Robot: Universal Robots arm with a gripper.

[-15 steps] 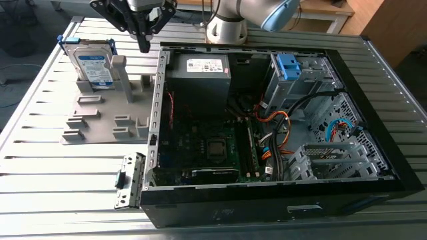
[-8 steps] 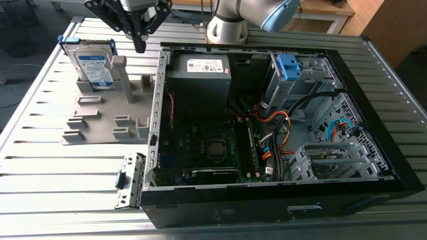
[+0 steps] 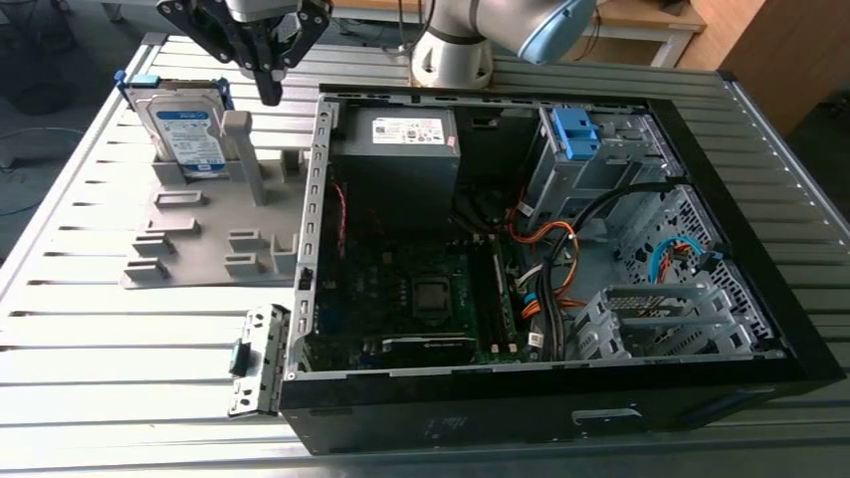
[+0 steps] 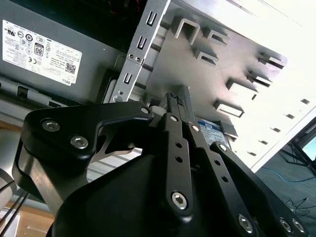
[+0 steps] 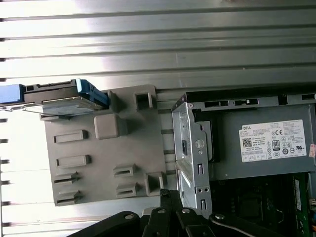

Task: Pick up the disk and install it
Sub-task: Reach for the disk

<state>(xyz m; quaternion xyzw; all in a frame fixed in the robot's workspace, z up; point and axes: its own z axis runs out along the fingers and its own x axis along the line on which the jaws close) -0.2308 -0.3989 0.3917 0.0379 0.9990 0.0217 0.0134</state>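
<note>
Tool (image 3: 271, 92) empty above the holder (image 3: 199, 234), disk (image 3: 186, 134) upright beside the open case (image 3: 743, 249).
We see the tool's fingers drawn together with nothing between them. It hangs near the case's outer wall, at the exterior view's left of it. The disk stands on edge in the grey holder, which lies on the slatted surface (image 3: 94, 358) just beside the case, and the disk sits farther from the case than the tool does.

Silver disk (image 3: 186, 134) with blue bracket, upright on edge in grey holder (image 3: 199, 234)
</note>
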